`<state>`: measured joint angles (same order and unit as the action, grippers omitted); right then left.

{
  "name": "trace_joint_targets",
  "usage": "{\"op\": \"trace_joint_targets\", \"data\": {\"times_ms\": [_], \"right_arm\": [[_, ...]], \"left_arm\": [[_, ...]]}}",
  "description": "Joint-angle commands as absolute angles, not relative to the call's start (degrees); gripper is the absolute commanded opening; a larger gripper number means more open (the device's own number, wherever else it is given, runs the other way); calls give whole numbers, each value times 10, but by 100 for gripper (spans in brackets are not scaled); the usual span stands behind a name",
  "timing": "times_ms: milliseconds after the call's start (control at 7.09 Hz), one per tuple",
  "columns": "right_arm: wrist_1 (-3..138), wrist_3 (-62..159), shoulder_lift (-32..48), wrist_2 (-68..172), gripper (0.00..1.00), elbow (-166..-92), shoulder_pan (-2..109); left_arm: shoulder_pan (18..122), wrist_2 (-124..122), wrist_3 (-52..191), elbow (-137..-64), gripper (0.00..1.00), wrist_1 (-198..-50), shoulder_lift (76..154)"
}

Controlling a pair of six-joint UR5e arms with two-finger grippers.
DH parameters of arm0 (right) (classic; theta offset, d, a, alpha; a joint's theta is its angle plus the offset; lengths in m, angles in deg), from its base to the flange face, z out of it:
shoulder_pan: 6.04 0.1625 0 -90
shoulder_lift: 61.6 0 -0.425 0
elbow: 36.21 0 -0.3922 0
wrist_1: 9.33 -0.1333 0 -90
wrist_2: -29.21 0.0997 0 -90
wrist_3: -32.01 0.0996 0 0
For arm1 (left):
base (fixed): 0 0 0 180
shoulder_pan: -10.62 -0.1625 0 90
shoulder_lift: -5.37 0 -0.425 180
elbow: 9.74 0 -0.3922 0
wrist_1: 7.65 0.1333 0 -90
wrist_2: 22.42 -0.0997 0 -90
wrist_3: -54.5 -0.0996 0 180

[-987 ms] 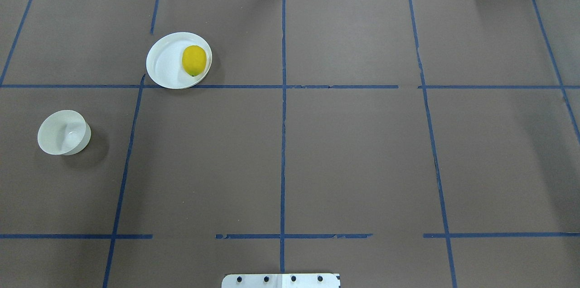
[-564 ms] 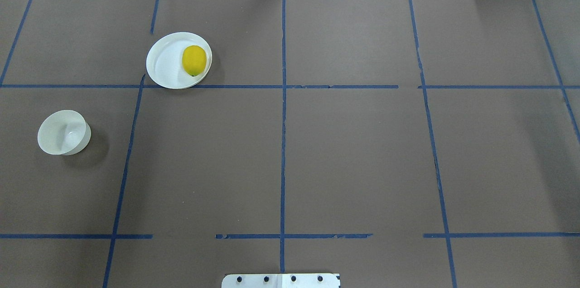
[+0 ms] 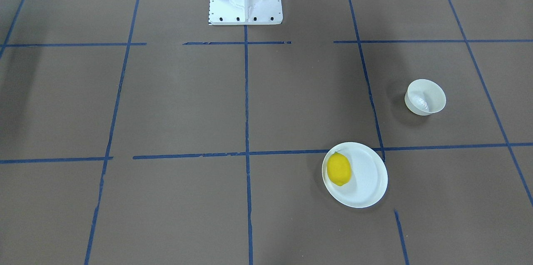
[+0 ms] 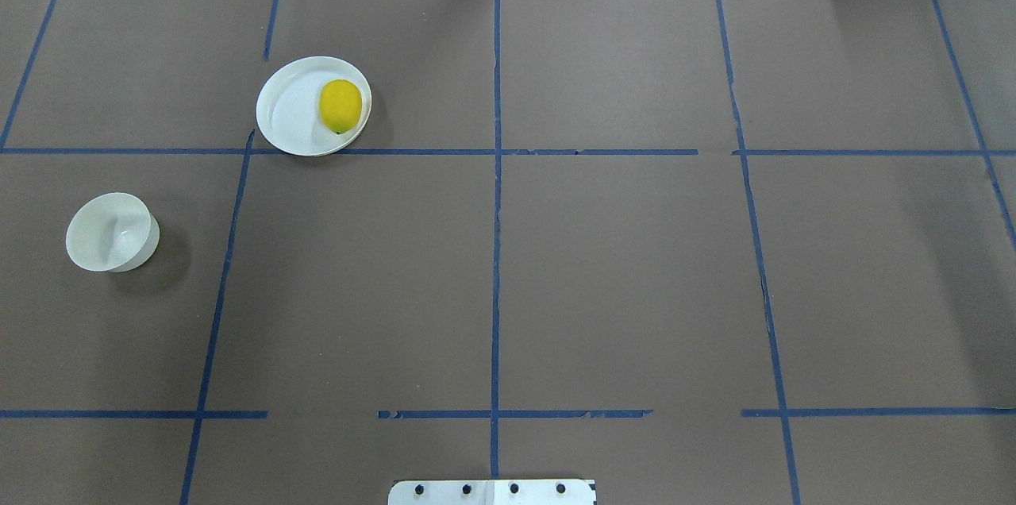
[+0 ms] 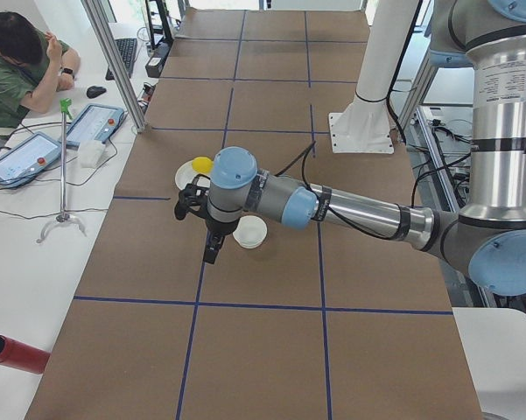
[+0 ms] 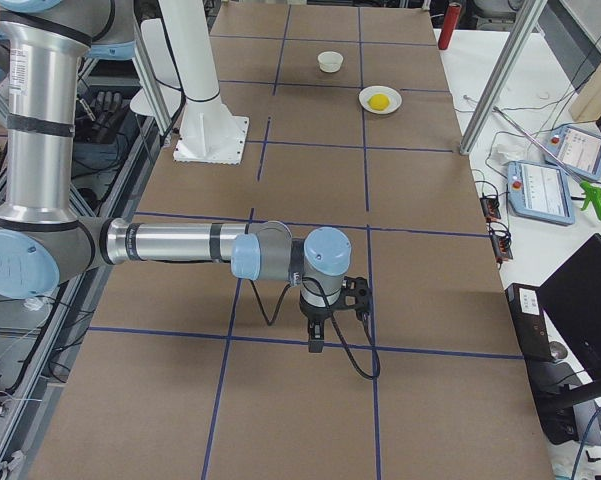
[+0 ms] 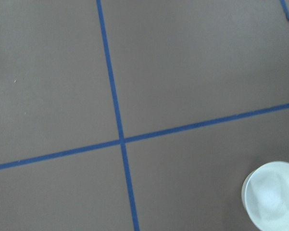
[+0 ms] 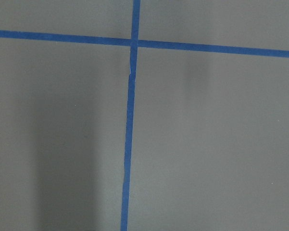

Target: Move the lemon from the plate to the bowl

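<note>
Overhead exterior: nothing has moved in the last second. Lemon [image 4: 340, 106] on plate [image 4: 279, 114], right part; bowl [image 4: 107, 232] empty, well apart. Left gripper [image 5: 212, 248], right gripper [image 6: 317, 340]: opening cannot be told. Pick judged not begun.

Brown table [image 4: 619, 267], blue tape [image 4: 496, 251]

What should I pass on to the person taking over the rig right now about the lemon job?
Left gripper: hangs above the table beside the bowl; whether its fingers are open or shut cannot be told.
Right gripper: over bare table, far from the bowl; state cannot be told.
The lemon lies on the plate, toward the rim nearer the table's centre line. The bowl is empty and stands apart from the plate.
Done: nothing yet.
Left: grasp the lemon, lift it, carry it to the bowl, release.
</note>
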<state>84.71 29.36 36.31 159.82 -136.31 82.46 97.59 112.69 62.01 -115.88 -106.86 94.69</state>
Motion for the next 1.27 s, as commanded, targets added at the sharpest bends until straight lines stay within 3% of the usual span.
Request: {"op": "trace_joint_targets", "data": {"times_ms": [0, 282, 564, 1128], "right_arm": [[847, 294, 362, 1598, 100, -1363, 825], [847, 294, 363, 1598, 100, -1363, 825], [847, 294, 363, 1598, 100, -1363, 825], [847, 294, 363, 1598, 100, -1363, 825]], "left_arm": [[888, 1123, 741, -1149, 100, -1069, 1043], [798, 1116, 881, -1104, 100, -1068, 1146], [733, 1023, 983, -1008, 100, -1069, 1252], [658, 974, 1082, -879, 100, -1119, 1344]]}}
